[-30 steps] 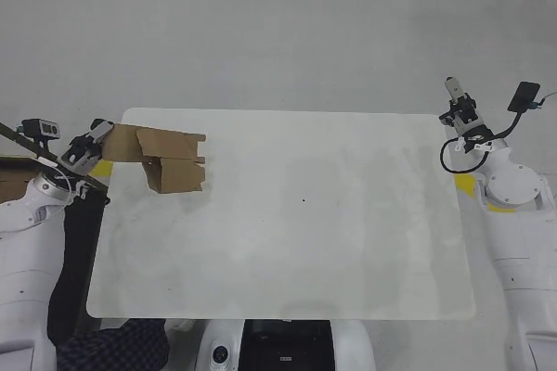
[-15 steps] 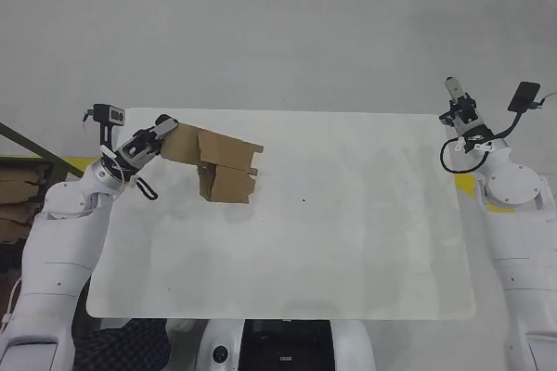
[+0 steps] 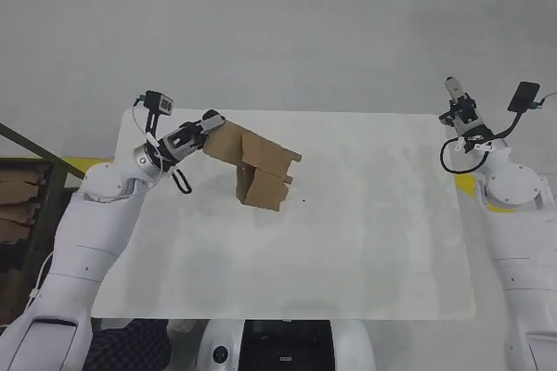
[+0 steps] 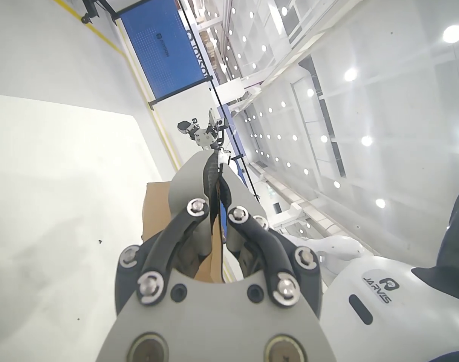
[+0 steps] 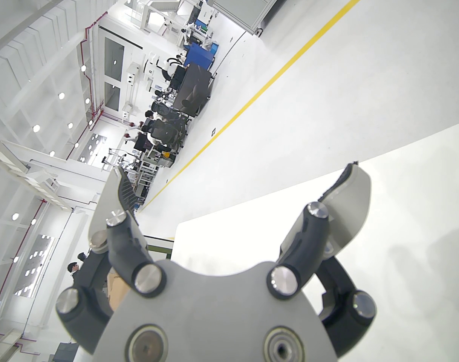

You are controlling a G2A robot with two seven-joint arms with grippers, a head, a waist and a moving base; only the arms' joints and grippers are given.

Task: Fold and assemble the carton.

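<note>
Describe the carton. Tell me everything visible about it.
The carton is plain brown cardboard, not yet a box. It is a creased sheet of several panels: an upper one lies roughly flat and a lower one is bent downward, with small notched flaps along the edge away from the arm. The left hand is shut on one end of it, over the far left part of the white table. Whether the lower panel touches the table is unclear.

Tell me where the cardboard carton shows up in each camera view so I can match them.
Top view: carton over the left half of the table, one end pinched by the left gripper.
Left wrist view: carton edge-on between the shut fingers, a panel beyond them.
Right wrist view: open right gripper above a table corner.
Shared landmark: the white table.
</note>
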